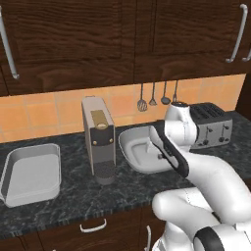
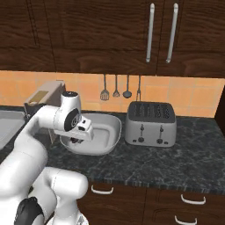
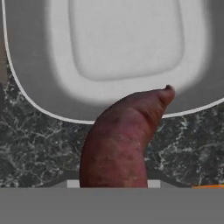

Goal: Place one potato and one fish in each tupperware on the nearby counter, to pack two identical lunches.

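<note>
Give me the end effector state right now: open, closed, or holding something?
End effector: closed on a reddish-brown sweet-potato-like tuber, held over the near rim of the grey tupperware.

2 base views flank arm, share counter [image 1: 73, 196]; hand view looks down close.

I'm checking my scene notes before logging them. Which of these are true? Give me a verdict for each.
1. The claw holds a reddish-brown potato above a tupperware rim. True.
2. That tupperware already holds a fish. False: no fish is visible in it.
3. The toaster stands left of the coffee machine. False: it stands to the right.
4. Four utensils hang on the tiled wall. True.
5. The other tupperware lies left of the coffee machine. True.
</note>
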Tool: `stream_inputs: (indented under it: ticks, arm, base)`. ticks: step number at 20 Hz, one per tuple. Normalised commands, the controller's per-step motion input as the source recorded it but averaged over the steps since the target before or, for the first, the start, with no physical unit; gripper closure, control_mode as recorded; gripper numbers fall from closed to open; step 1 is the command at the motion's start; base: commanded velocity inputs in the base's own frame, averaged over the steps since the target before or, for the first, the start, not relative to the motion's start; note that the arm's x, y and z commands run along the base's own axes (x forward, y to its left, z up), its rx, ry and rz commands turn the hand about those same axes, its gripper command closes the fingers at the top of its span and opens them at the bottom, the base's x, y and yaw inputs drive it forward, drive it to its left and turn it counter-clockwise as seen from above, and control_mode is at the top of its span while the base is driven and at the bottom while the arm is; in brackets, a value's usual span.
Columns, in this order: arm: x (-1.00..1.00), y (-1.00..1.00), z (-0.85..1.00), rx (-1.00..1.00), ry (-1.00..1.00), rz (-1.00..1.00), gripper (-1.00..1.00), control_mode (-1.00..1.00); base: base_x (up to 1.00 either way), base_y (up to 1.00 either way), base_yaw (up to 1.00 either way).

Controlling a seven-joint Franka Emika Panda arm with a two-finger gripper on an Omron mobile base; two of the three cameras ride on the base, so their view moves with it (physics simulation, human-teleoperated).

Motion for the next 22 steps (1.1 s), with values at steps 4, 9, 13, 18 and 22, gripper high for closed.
stream_inputs:
  ticks: [4,9,13,18,22]
  arm:
    - [0.16,0.00,-0.46,0.00,0.01,0.00,1.00,-1.00]
    - [0.54,-0.13,-0.06,0.00,0.05,0.00,1.00,-1.00]
    - [0.27,-0.32,-0.12,0.00,0.02,0.01,1.00,-1.00]
    - [0.39,-0.18,-0.25,0.00,0.01,0.06,1.00,-1.00]
    - [0.57,-0.06,-0.05,0.00,0.00,0.06,1.00,-1.00]
  base:
    - [0.00,0.00,0.00]
    - [0.00,0.00,0.00]
    - [0.00,0.00,0.00]
    - [0.00,0.00,0.00]
    - [0.00,0.00,0.00]
